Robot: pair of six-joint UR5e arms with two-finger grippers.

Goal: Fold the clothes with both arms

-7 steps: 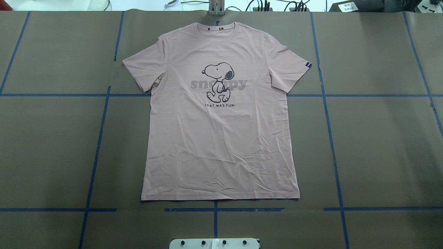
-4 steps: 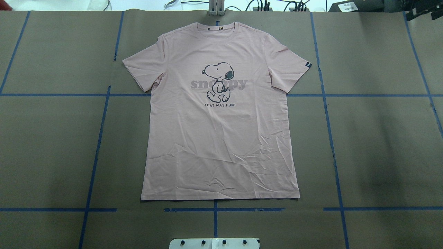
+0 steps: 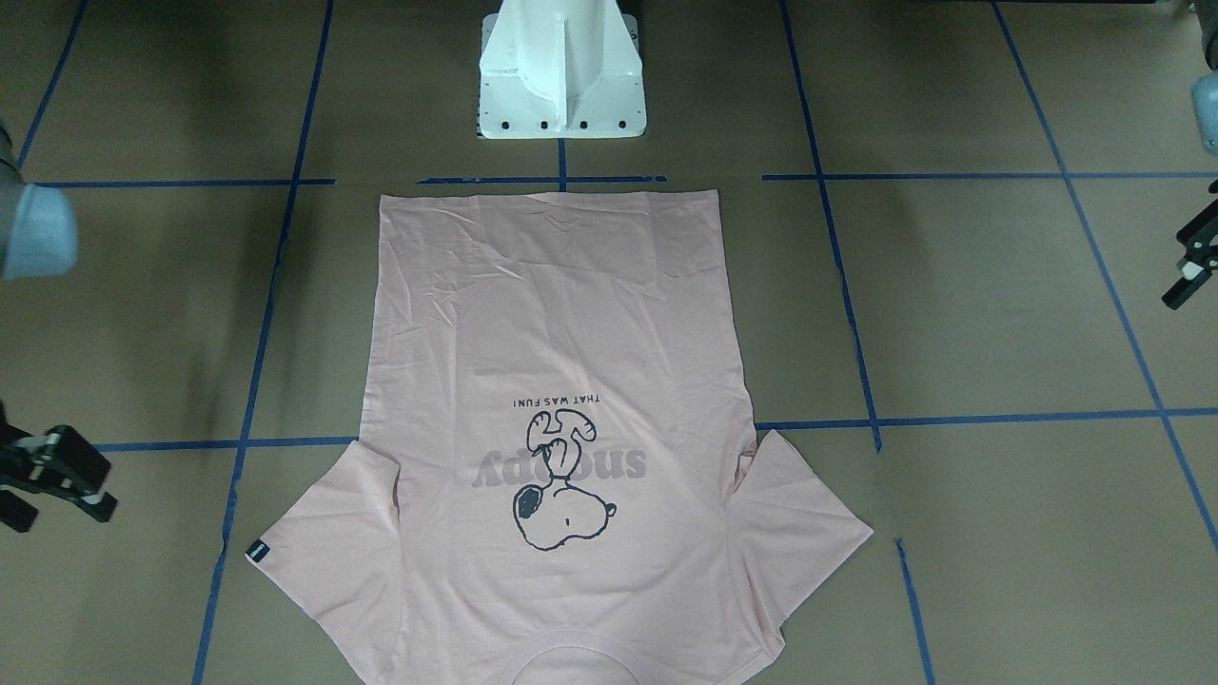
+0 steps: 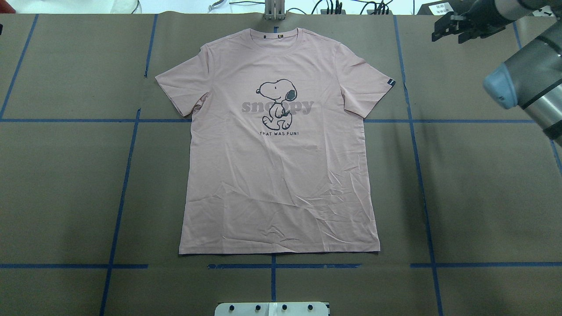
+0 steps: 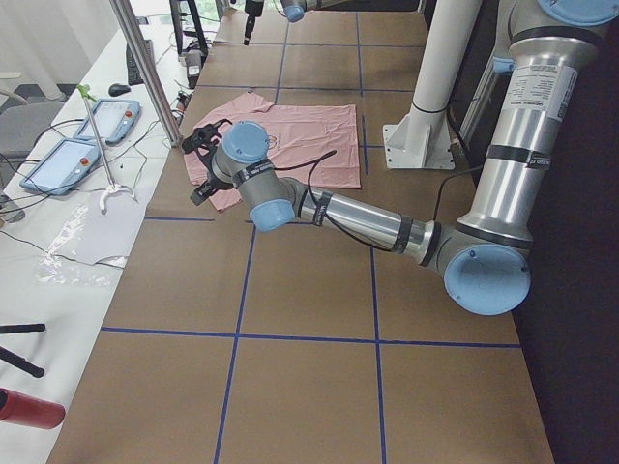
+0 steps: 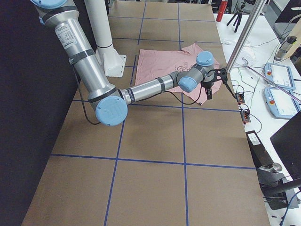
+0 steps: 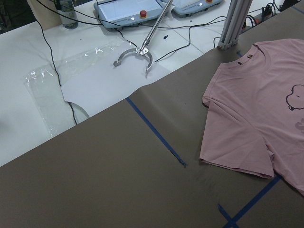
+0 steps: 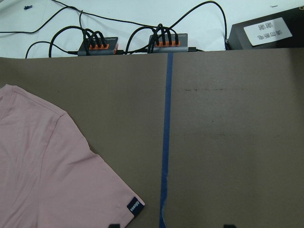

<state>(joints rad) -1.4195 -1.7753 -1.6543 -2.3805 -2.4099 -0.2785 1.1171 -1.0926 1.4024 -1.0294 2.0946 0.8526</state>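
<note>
The clothes are one light pink T-shirt (image 4: 281, 175) with a dog print, lying flat and face up, collar at the table's far edge. A small black tag (image 4: 391, 82) marks one sleeve. My right gripper (image 4: 448, 37) hovers open beyond that sleeve, off the shirt; its wrist view shows the shirt's tagged sleeve (image 8: 42, 166) just below left. In the front-facing view my right gripper (image 3: 59, 514) is at the left edge. My left gripper (image 3: 1185, 271) is at that view's right edge, open and well clear of the shirt (image 3: 561, 314). Neither holds anything.
The white pedestal (image 3: 561, 71) stands just past the shirt's hem. Blue tape lines (image 4: 123, 175) grid the brown table. Beyond the far edge lie power strips (image 8: 99, 45), cables, teach pendants (image 7: 128, 9) and an aluminium post (image 7: 235, 23).
My right arm has swung into the overhead view from the upper right, its gripper moving left toward the tagged sleeve. The shirt has not moved.
</note>
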